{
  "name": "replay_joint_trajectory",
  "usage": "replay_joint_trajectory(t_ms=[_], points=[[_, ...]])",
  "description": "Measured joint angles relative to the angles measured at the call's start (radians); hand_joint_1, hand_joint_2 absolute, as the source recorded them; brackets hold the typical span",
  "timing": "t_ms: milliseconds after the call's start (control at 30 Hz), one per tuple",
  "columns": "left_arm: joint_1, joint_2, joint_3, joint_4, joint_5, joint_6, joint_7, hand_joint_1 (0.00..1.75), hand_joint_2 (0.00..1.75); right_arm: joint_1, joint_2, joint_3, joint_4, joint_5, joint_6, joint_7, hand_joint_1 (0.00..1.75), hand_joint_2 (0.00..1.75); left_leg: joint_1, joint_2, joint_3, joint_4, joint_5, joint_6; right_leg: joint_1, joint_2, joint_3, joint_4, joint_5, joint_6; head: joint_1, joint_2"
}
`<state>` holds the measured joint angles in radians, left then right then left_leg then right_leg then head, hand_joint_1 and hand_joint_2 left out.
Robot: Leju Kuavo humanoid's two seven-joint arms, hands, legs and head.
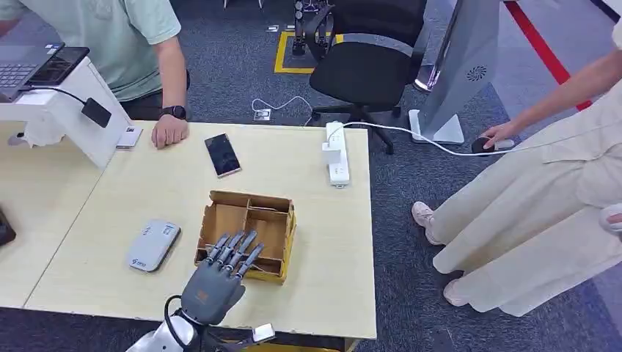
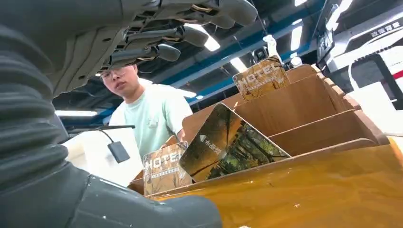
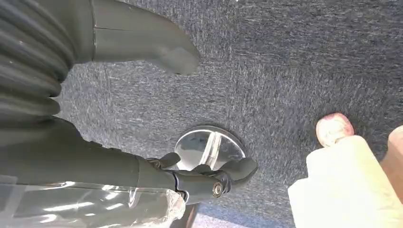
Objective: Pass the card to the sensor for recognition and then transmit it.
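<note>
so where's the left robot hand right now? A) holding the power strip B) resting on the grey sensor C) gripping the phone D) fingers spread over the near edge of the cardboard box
D: the left robot hand hangs with fingers spread over the cardboard box, holding nothing.

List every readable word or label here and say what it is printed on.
"NOTE": card standing in the cardboard box.
"NOTE", partly readable: card further back in the box.
White characters on the dark forest card: too blurred.
Blue logo on the grey sensor: too small.
</note>
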<state>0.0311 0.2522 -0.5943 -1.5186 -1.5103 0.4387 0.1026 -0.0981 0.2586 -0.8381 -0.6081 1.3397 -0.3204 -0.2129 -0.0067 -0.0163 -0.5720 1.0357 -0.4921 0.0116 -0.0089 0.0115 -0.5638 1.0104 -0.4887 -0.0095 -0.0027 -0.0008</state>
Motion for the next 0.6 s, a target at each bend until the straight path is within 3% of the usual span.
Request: replay_joint_trajectory(t_ms=[267, 600], points=[[-0.023, -0.008, -0.005, 0.014, 0.000, 0.001, 0.010, 0.00, 1.75, -0.002, 0.000, 0.000, 0.000, 0.005, 0.000, -0.001, 0.00, 1.75, 0.000, 0.000, 0.000, 0.000, 0.000, 0.000, 0.000, 0.000, 0.000, 0.000, 0.000, 0.000, 0.000, 0.000], [-0.012, -0.031, -0.005, 0.023, 0.000, 0.001, -0.043, 0.00, 1.75, -0.002, 0.000, 0.000, 0.000, -0.001, 0.000, 0.001, 0.00, 1.75, 0.000, 0.000, 0.000, 0.000, 0.000, 0.000, 0.000, 0.000, 0.000, 0.000, 0.000, 0.000, 0.000, 0.000]])
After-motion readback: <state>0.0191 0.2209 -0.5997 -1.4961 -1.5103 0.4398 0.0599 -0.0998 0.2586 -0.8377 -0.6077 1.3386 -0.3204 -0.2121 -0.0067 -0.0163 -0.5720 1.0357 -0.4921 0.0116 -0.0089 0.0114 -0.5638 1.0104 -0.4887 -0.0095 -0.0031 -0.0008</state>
